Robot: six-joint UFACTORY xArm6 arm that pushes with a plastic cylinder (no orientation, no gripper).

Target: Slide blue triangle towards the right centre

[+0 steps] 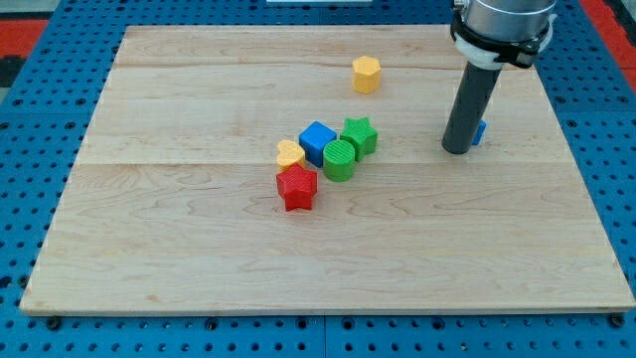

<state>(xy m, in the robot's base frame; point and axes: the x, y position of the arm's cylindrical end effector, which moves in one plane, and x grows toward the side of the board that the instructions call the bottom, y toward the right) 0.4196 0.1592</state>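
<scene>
The blue triangle [480, 132] lies near the board's right side, mostly hidden behind my rod; only a small blue sliver shows at the rod's right. My tip [457, 149] rests on the board just to the left of that block, touching or nearly touching it.
A cluster sits mid-board: blue cube [318, 142], green star [359, 134], green cylinder [339, 159], yellow block [290, 154], red star [297, 187]. A yellow hexagon [366, 75] lies near the top. The wooden board [179, 249] lies on a blue pegboard.
</scene>
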